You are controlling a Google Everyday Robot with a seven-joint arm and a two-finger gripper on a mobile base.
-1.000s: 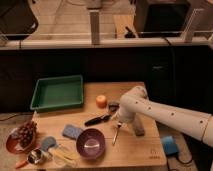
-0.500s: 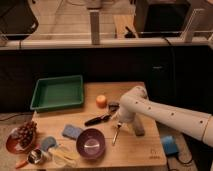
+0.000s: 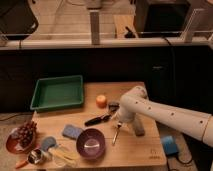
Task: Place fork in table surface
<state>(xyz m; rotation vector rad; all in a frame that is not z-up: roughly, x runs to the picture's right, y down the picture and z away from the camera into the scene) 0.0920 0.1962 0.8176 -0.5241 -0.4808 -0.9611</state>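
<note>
The robot's white arm (image 3: 165,114) reaches in from the right across the table surface (image 3: 135,150), and its gripper (image 3: 119,119) hangs low over the middle of the wood, just right of the black-handled utensil (image 3: 98,120). The fork (image 3: 116,135) lies slanted directly under the gripper, its upper end at the gripper and its lower end pointing toward the near edge; it looks to be resting on the tabletop, though whether the gripper has hold of it I cannot tell. The purple bowl (image 3: 91,144) sits just left of the fork, apart from it. A flat grey bar (image 3: 136,126) lies beside the arm on the right. An orange fruit (image 3: 101,101) sits behind the utensil, and the green tray (image 3: 58,92) occupies the far left corner. A blue sponge (image 3: 73,132) lies left of the bowl, and 1 plate of grapes (image 3: 25,134) sits at the left edge.
</note>
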